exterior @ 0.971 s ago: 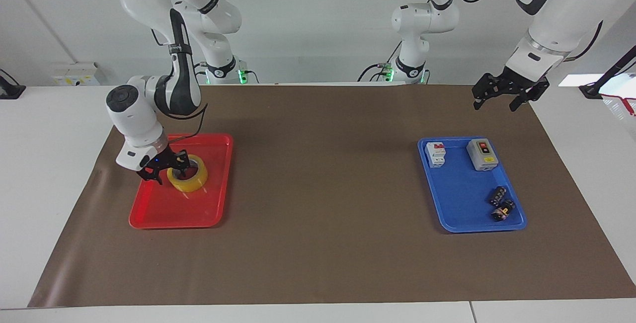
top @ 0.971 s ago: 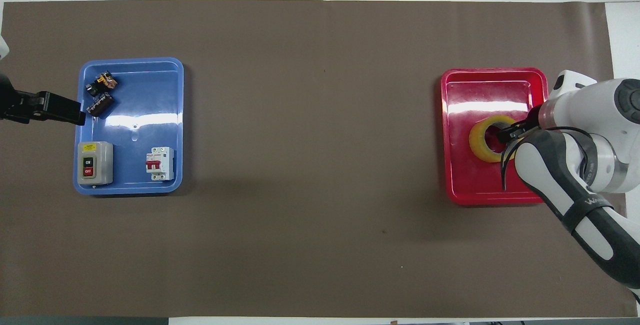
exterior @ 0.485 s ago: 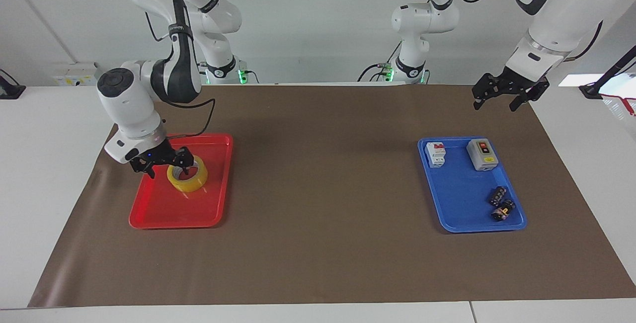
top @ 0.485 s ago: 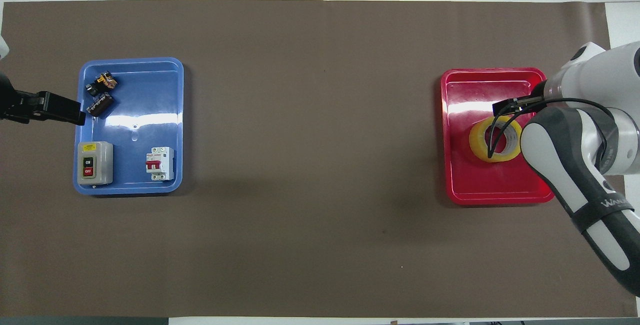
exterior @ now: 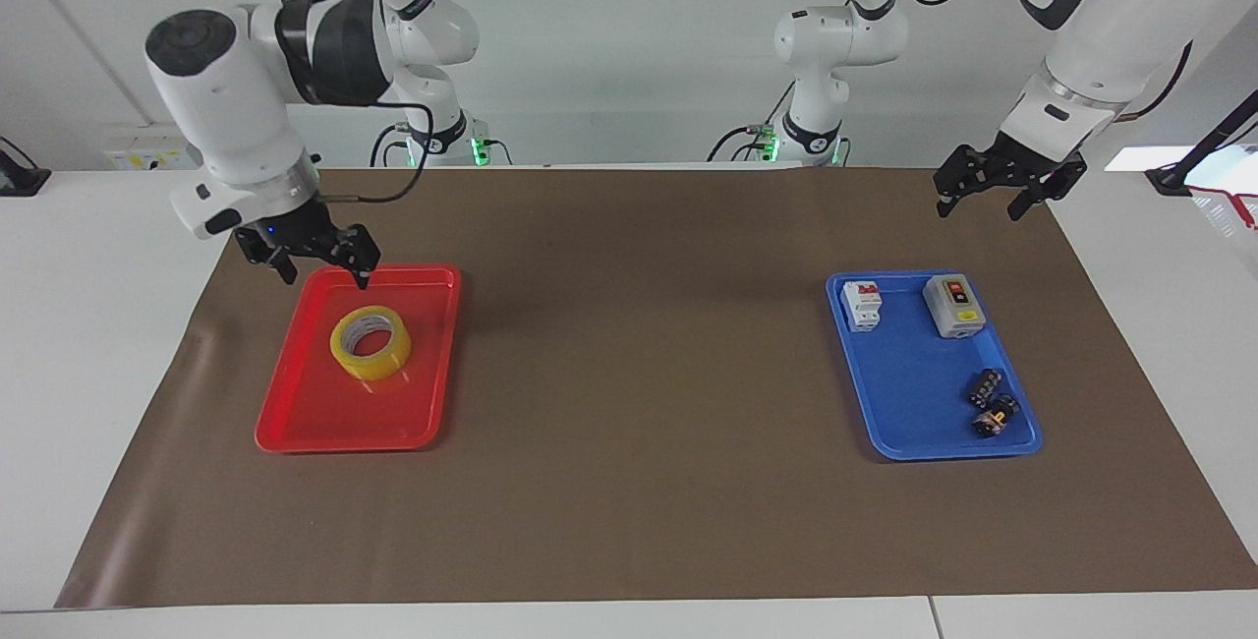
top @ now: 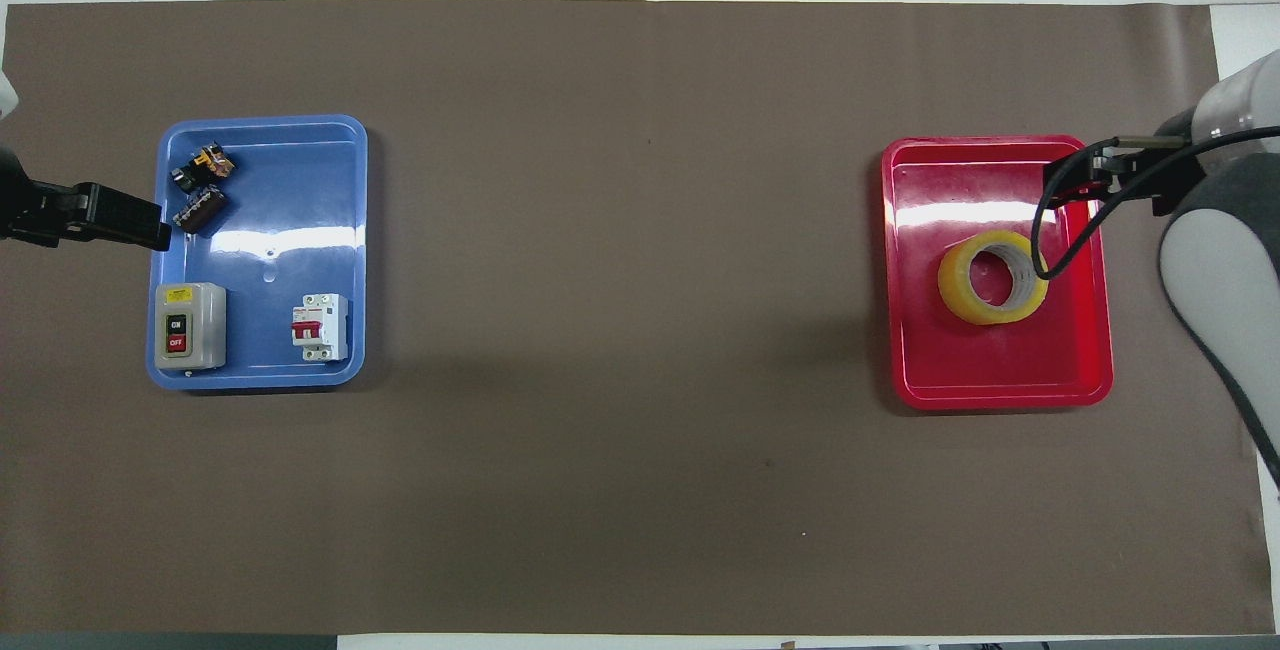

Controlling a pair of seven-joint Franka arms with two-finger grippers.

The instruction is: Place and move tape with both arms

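Flat in the glossy red tray (exterior: 305, 413) lies the translucent ring-shaped tape (exterior: 371, 342); both pincers gape empty.

Tape (exterior: 370, 342): translucent yellow ring, white-grey core. Sits in red tray (exterior: 314, 413), glossy w/ white glare, left of facing frame. Blue tray (exterior: 899, 413) at right, also glossy. In it: grey switch box (exterior: 953, 306) w/ black-red buttons & small yellow label; white breaker (exterior: 862, 306) w/ red toggle; two black parts (exterior: 991, 403), one w/ yellow-orange bits. Table cover (exterior: 639, 374) plain brown; table (exterior: 88, 324) white. Arms white w/ black cables, dark grey sections; both grippers black. Wall pale grey.
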